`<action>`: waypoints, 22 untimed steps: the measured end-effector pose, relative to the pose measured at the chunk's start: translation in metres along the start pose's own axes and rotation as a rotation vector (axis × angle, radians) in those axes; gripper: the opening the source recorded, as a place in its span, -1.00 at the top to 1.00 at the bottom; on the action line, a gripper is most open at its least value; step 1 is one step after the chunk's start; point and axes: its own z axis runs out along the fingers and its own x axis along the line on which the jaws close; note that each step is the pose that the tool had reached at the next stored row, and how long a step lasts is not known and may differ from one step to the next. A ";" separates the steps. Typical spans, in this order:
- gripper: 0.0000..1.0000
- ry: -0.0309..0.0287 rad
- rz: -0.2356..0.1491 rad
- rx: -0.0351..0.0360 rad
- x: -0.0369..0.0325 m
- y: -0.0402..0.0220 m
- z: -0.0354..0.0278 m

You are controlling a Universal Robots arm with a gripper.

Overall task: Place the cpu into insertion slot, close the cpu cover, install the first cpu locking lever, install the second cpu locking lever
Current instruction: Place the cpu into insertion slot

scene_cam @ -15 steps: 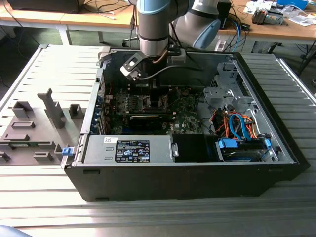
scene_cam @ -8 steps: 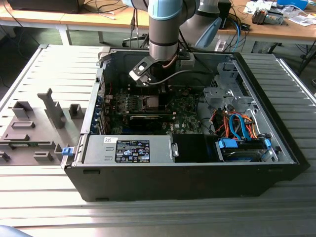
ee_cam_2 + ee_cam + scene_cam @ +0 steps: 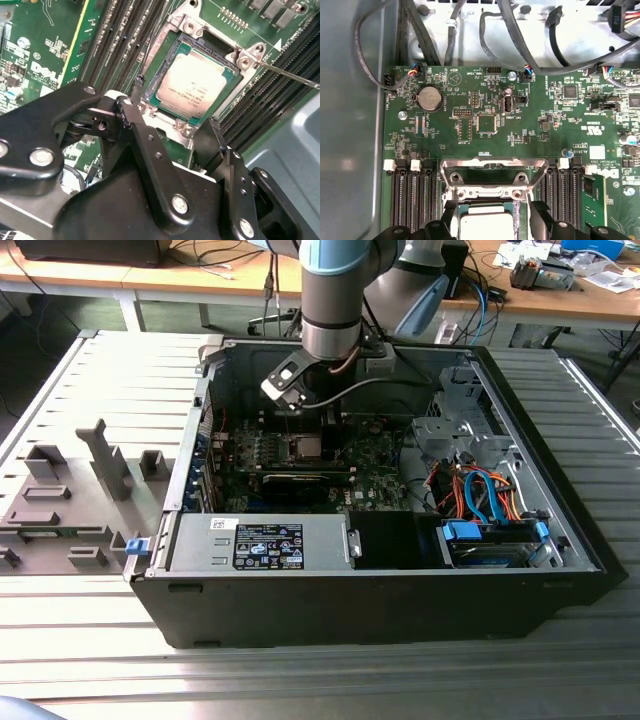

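A black computer case (image 3: 380,590) is seen lying open on a ribbed metal tabletop (image 3: 90,640) in the exterior view, at the middle of the frame. Bare slats are left round it except at its left side. Grey moulded fixtures (image 3: 60,500) are set on the tabletop at the exterior view's left. The arm (image 3: 330,290) is lowered from the upper middle of the frame into the case, close to its far wall. More open room is left toward the near wall.

In the second wrist view the cpu (image 3: 197,82), flat, square and dull silver-grey, is seen seated in the insertion slot (image 3: 207,46), with a narrow green margin showing round its metal top. The cpu cover (image 3: 490,163), a thin bright metal frame with a cut-out middle, is seen raised off the chip in the first wrist view. The green circuit board (image 3: 470,135) and one round coin battery (image 3: 430,98) are seen past it.

The gripper (image 3: 172,117) is part open with nothing grasped. Its two black fingers (image 3: 145,140) are held just beside the slot, at the cover's hinged edge. Whether metal is touched cannot be told.

Two thin wire levers are counted: one (image 3: 154,40) along one edge of the slot, the other (image 3: 287,74) reaching away from a corner. Long black memory slots (image 3: 120,35) run on both sides of the slot.
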 end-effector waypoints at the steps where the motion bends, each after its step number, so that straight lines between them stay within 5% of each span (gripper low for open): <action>1: -0.35 0.0020 0.000 -0.0002 -0.0001 -0.0011 0.0000; 2: -0.35 0.0039 -0.003 -0.0002 -0.0002 -0.0026 -0.0001; 3: -0.35 0.0160 -0.008 -0.0004 -0.0003 -0.0052 -0.0003; 5: -0.35 0.0754 -0.011 -0.0013 -0.0009 -0.0098 -0.0004; 6: -0.35 0.0844 -0.020 -0.0013 -0.0021 -0.0109 -0.0005; 10: -0.35 0.0879 -0.085 -0.0011 -0.0073 -0.0140 -0.0003; 22: -0.35 0.0900 -0.096 -0.0011 -0.0084 -0.0167 0.0088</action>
